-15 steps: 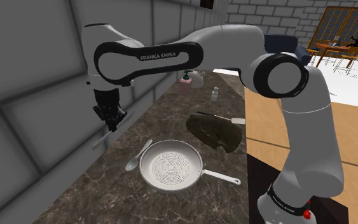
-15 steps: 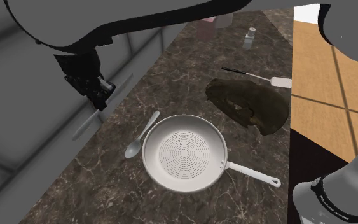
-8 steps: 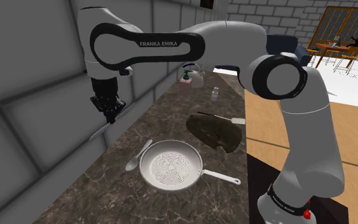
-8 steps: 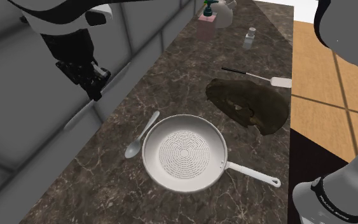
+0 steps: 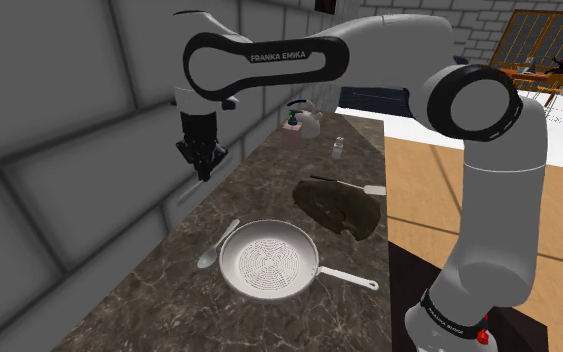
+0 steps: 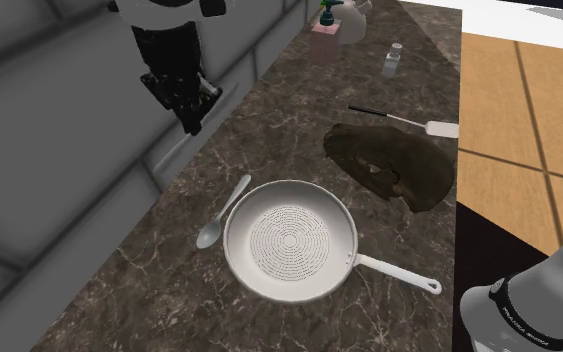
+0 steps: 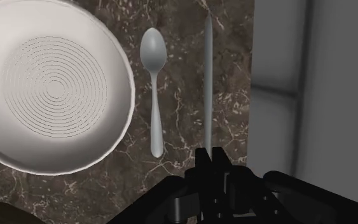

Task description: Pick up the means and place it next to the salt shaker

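My black gripper (image 5: 205,168) (image 6: 191,118) hangs above the dark marble counter (image 5: 259,185) close to the grey wall. It is shut on a thin grey knife (image 7: 207,76), which sticks out straight beyond the fingertips and is seen edge-on in the wrist view. The knife is in the air, over the strip of counter between the wall and a grey spoon (image 7: 154,83) (image 6: 221,212). The small clear salt shaker (image 5: 338,146) (image 6: 393,60) stands upright at the far end of the counter, well beyond the gripper.
A white pan (image 5: 267,258) (image 6: 289,240) lies beside the spoon. A dark crumpled cloth (image 6: 389,160) and a black-handled utensil (image 6: 409,122) lie toward the counter's floor-side edge. A pink soap dispenser (image 5: 291,132) and a white kettle (image 5: 311,120) stand near the shaker.
The arm has swung along the wall toward the far end of the counter, carrying the knife with it. The gripper stays shut on the knife; nothing on the counter moved.
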Tool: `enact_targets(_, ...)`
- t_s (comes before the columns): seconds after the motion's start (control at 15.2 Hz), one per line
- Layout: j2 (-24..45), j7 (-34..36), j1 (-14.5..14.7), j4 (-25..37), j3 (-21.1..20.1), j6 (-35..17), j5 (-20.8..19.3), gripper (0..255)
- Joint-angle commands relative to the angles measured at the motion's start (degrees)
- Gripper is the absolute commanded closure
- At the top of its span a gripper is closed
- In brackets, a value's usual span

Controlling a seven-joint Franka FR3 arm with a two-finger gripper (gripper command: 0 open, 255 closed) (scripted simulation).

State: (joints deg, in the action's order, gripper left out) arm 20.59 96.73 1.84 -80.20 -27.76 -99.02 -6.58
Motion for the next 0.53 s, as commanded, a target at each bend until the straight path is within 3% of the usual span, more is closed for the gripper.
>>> enact_targets(0.0, -2.8, -2.9, -2.7, -3.4, 0.4, -0.8, 1.4, 255)
enact_targets(0.46, -10.6, -12.9, -10.2, -13.1, 3.1, -3.2, 5.4, 255)
